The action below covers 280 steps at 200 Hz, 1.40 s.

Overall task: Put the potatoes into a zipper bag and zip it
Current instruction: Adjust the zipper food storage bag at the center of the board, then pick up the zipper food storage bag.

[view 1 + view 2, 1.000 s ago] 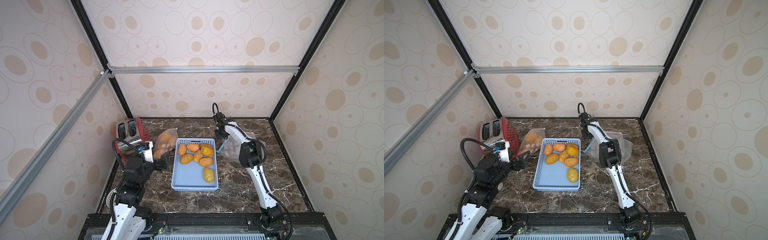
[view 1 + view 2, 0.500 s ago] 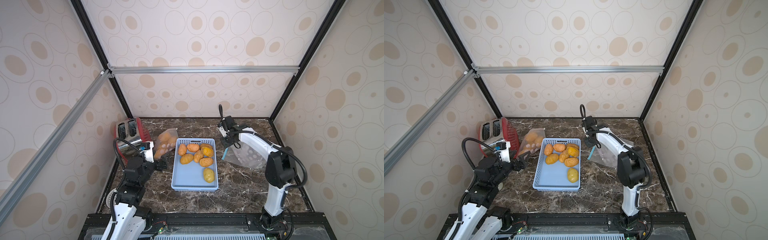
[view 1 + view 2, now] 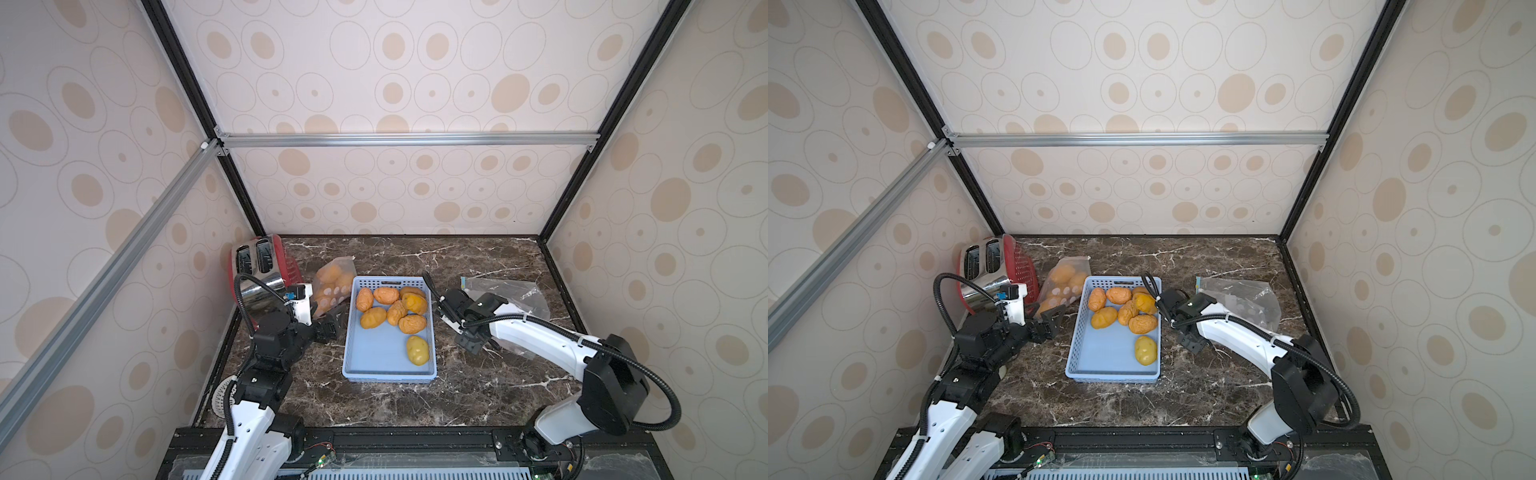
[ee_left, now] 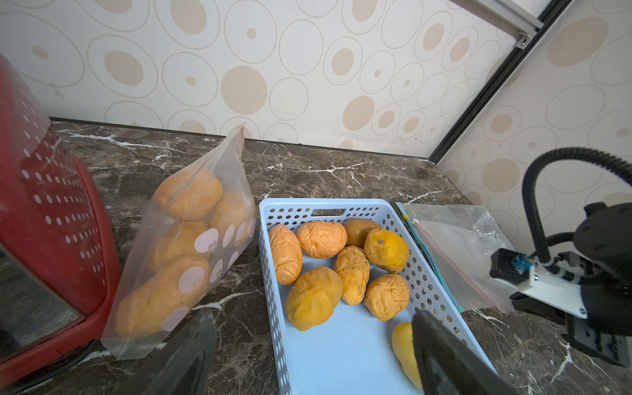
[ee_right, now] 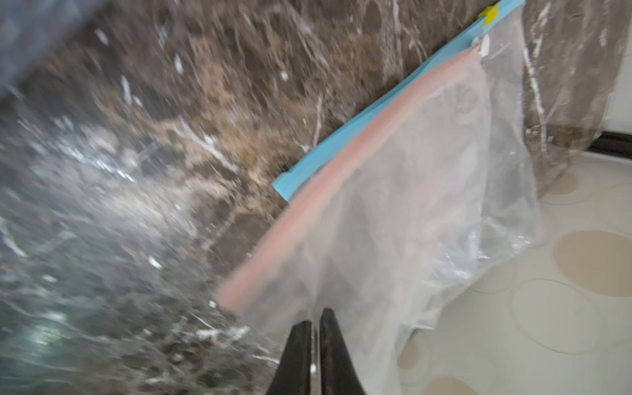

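- Eight loose potatoes (image 3: 392, 309) lie in the blue basket (image 3: 388, 376) at the middle of the marble counter (image 3: 478, 257). Seven are bunched in its 12 o'clock half, and a lone yellow potato (image 3: 417, 350) sits near its 5 o'clock corner.
- More potatoes sit in a filled bag (image 3: 332, 282) at the basket's 10 o'clock, leaning toward the red toaster (image 3: 257, 262).
- The empty zipper bag (image 3: 513, 295) lies at the basket's 2 to 3 o'clock, apart from the basket wall.
- Its pink zipper edge (image 5: 342, 191) faces the basket, with the long axis running roughly 11 to 5 o'clock in both top views.
- The right gripper (image 3: 468, 343) is at the 5 o'clock end of that edge, so the bag spreads away from its tips toward 1 o'clock.
- In the right wrist view its jaws stand nearly together with a thin slit between them. The view is blurred, and I cannot tell whether any film is caught.
- The left gripper (image 3: 1052, 320) is at the basket's 9 o'clock, just outside the wall, with its jaws wide apart and empty.
- From the left gripper, the bunch lies between 2 and 3 o'clock and the lone potato between 3 and 4 o'clock.
- My judgement is that the right arm, being nearer the empty bag, should take the bag mouth, while the left arm is better placed for the bunch.
- The lone potato is closer to the right gripper, with the basket wall between them.
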Available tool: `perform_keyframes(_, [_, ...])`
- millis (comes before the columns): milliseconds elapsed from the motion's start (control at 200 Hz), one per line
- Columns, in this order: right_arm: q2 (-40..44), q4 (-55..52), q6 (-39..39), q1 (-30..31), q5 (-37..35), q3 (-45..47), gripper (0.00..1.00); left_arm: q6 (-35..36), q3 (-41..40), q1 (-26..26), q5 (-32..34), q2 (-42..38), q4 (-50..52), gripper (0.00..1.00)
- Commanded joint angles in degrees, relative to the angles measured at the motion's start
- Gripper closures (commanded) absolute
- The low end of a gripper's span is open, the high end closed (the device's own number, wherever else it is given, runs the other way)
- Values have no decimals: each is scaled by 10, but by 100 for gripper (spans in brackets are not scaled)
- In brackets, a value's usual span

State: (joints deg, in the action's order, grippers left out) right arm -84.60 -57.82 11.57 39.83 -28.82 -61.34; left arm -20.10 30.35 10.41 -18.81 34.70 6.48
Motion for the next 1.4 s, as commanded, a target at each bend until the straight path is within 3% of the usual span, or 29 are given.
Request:
perform_keyframes(0, [36, -78, -15, 2, -82, 26, 79, -4, 1, 6, 8, -6, -2, 11])
perform_keyframes(105, [79, -80, -20, 12, -87, 17, 51, -3, 1, 6, 9, -4, 0, 11])
perform_keyframes(205, [107, -27, -50, 13, -119, -13, 44, -3, 2, 7, 11, -5, 1, 11])
perform_keyframes(270, [115, 6, -99, 12, -72, -41, 41, -2, 2, 7, 14, -7, 2, 11])
perform_keyframes(365, [103, 76, -179, 11, -4, -58, 41, -1, 2, 8, 18, -12, 3, 11])
perform_keyframes(455, [41, 93, -245, 0, 22, -90, 41, -1, 2, 8, 20, -15, 3, 11])
perform_keyframes(720, [-205, 36, -358, -63, 4, -225, 43, 2, 4, 9, 24, -18, 7, 11])
perform_keyframes(975, [-321, 52, -372, -88, 10, -265, 43, 3, 4, 10, 31, -23, 9, 11])
perform_keyframes(1156, [-355, 66, -375, -97, -2, -265, 45, 3, 4, 10, 32, -24, 9, 11])
perform_keyframes(1396, [-374, 77, -375, -103, -5, -253, 59, 3, 3, 10, 33, -24, 10, 11])
